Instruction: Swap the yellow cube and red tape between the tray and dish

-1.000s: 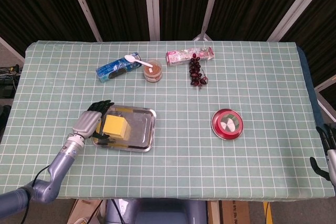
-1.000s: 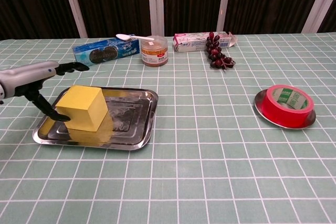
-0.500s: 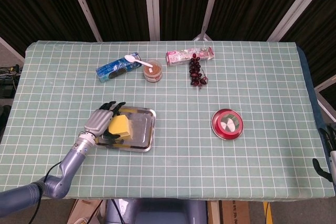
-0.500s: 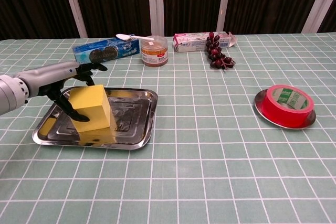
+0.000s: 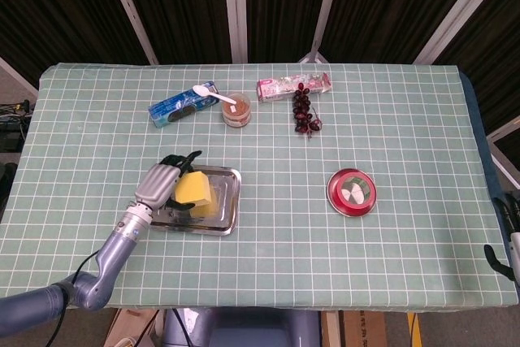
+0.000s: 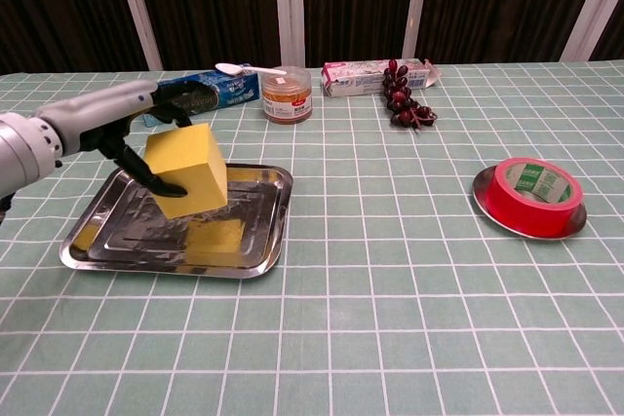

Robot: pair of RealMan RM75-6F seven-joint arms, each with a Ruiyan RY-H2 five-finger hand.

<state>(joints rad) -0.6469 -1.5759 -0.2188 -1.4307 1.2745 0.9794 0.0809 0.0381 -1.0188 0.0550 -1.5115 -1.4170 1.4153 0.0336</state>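
The yellow cube (image 6: 186, 170) hung tilted above the steel tray (image 6: 257, 237), pinched between the left hand's (image 6: 136, 119) thumb and fingers. Well to that hand's right, the red tape (image 6: 531, 194) sat in its dish (image 5: 334, 197). The right hand (image 5: 510, 227) barely showed; its state was unclear.

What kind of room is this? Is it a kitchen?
Probably not a kitchen: more likely a robot test lab. A robot's left hand holds a yellow cube over a metal tray, on a table with a gridded green cloth, before dark curtains.
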